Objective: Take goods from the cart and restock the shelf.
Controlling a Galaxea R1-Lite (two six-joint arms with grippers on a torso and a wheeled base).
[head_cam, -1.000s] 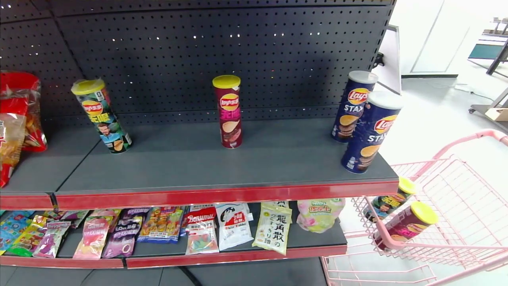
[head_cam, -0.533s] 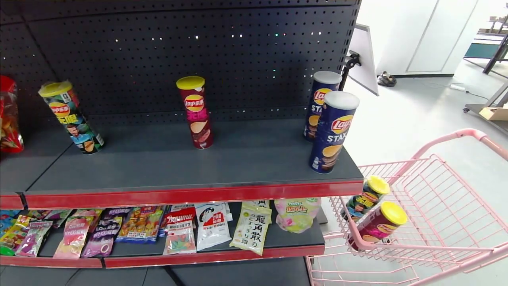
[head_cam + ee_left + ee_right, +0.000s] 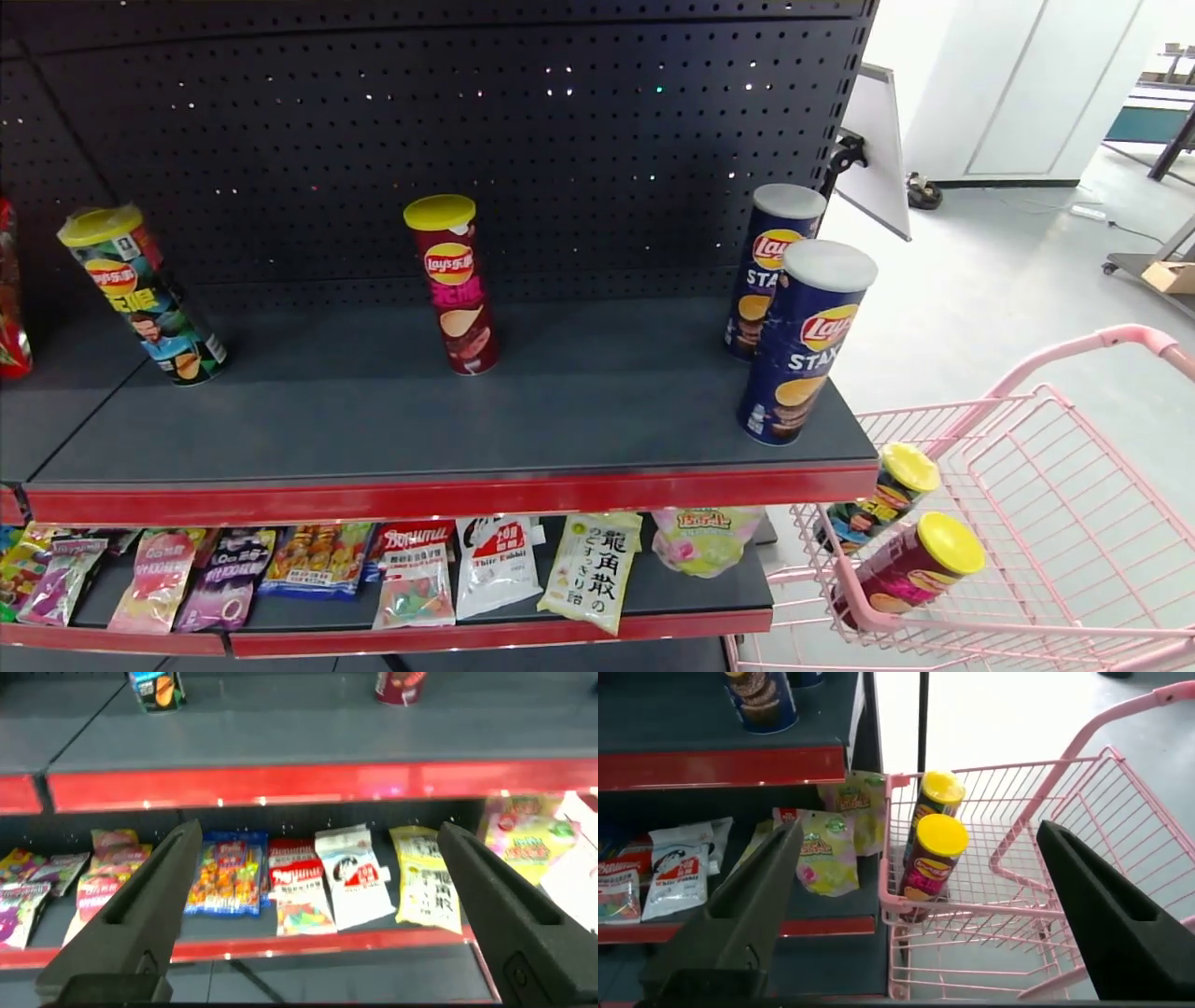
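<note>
**Both claws wide, goods in the cart**

The left claw (image 3: 320, 829) is spread wide with nothing between its fingers. It hangs in front of the lower shelf (image 3: 280, 945), level with a row of snack bags (image 3: 322, 882).

The right claw (image 3: 920, 826) is also wide and holds nothing. It faces the gap where the shelf end meets the pink cart (image 3: 1008, 905).

The cart (image 3: 1083, 345) stands just right of the shelving, below the level of the upper shelf (image 3: 448, 420). Two yellow-lidded cans lean in its corner nearest the shelf. The maroon can (image 3: 910, 569) is nearer the robot, resting against the cart's rim. The green can (image 3: 878, 509) sits just beside it, farther back.

Four cans stand upright on the upper shelf, which has a red front edge. The teal can (image 3: 140, 299) is at the left and the middle can (image 3: 453, 285), also maroon, is near the centre; both are set back towards the pegboard (image 3: 467, 140). At the right end, the front blue can (image 3: 808, 341) stands near the shelf's edge. The rear blue can (image 3: 773, 271) is just behind it.

The snack bags lean back along the lower shelf, overlapping one another.
</note>
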